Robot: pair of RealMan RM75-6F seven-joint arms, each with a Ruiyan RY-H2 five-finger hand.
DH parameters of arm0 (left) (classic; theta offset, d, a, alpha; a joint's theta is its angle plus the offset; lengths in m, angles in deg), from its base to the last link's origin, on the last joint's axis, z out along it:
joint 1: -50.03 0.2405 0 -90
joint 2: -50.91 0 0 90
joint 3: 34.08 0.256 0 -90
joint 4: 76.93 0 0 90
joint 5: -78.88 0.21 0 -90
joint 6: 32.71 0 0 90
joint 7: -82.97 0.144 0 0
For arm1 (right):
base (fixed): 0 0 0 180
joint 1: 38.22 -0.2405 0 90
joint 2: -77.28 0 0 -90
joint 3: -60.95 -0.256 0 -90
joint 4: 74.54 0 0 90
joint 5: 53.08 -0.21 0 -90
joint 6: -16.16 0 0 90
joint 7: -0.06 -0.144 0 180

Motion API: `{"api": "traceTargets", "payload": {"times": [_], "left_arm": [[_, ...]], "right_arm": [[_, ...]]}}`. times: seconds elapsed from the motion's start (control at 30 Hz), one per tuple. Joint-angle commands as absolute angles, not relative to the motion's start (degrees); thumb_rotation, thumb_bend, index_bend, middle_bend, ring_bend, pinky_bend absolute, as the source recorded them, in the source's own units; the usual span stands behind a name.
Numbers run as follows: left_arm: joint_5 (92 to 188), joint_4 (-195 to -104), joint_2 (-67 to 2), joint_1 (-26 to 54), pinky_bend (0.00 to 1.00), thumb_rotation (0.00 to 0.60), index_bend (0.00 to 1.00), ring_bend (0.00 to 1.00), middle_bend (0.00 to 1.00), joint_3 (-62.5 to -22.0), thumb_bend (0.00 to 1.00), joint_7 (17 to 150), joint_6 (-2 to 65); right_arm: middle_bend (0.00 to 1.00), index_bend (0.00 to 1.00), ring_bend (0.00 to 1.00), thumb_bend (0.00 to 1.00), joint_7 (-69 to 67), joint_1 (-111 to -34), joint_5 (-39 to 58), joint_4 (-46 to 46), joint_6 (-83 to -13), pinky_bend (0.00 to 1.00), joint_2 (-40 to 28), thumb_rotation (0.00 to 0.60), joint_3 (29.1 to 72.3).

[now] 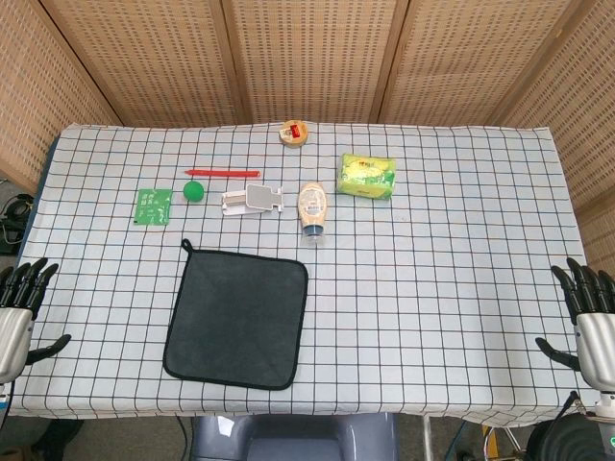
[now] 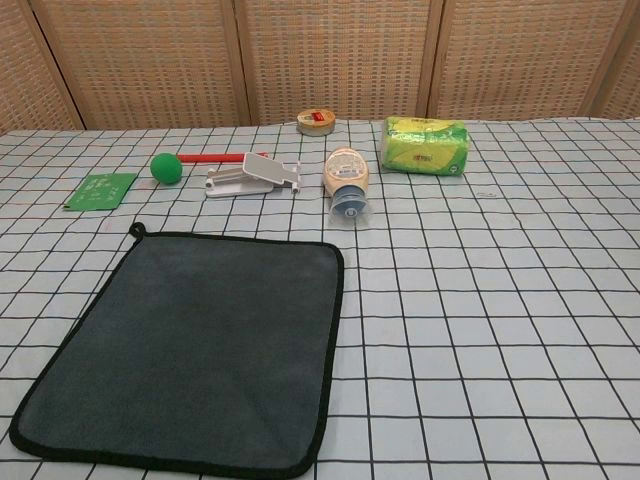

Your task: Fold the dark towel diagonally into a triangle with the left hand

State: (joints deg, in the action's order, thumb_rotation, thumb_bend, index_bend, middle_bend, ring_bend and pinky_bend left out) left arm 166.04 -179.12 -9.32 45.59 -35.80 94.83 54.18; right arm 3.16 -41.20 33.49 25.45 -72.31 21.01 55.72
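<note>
The dark towel (image 1: 237,319) lies flat and unfolded on the checked tablecloth, left of centre near the front edge, with a small loop at its far left corner. In the chest view the dark towel (image 2: 190,345) fills the lower left. My left hand (image 1: 21,312) hovers at the table's left edge, well left of the towel, fingers spread and holding nothing. At the right edge my right hand (image 1: 588,315) is also spread and holds nothing. Neither hand shows in the chest view.
Behind the towel lie a green card (image 1: 153,206), a green ball (image 1: 193,191), a red pen (image 1: 222,173), a white clip device (image 1: 252,200), a bottle on its side (image 1: 312,209), a yellow-green packet (image 1: 366,176) and a tape roll (image 1: 294,133).
</note>
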Motion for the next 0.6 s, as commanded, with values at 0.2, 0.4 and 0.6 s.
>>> {"api": "traceTargets", "payload": {"times": [0.2,0.4,0.6], "left_arm": [[165.73,-178.92,-9.65,45.43,0.00,0.600,0.00,0.00,0.00,-35.81,0.00,95.19,53.67],[165.51,-176.80,-11.48,39.90,0.00,0.600,0.00,0.00,0.00,-37.41,0.00,93.85,46.08],[167.54,-173.43,-14.26,29.13,0.00,0.600,0.01,0.00,0.00,-41.15,0.07,93.52,34.88]], "right_arm": [[0.00,0.01,0.00,0.00,2.74,-41.11,33.48,25.48,-72.32,0.00,21.27,0.600,55.74],[0.00,0.02,0.00,0.00,1.91,-40.93,32.27,25.53,-72.57,0.00,21.79,0.600,55.09],[0.00,0.02,0.00,0.00,2.14,-41.10,31.07,25.40,-72.19,0.00,21.79,0.600,54.59]]}}
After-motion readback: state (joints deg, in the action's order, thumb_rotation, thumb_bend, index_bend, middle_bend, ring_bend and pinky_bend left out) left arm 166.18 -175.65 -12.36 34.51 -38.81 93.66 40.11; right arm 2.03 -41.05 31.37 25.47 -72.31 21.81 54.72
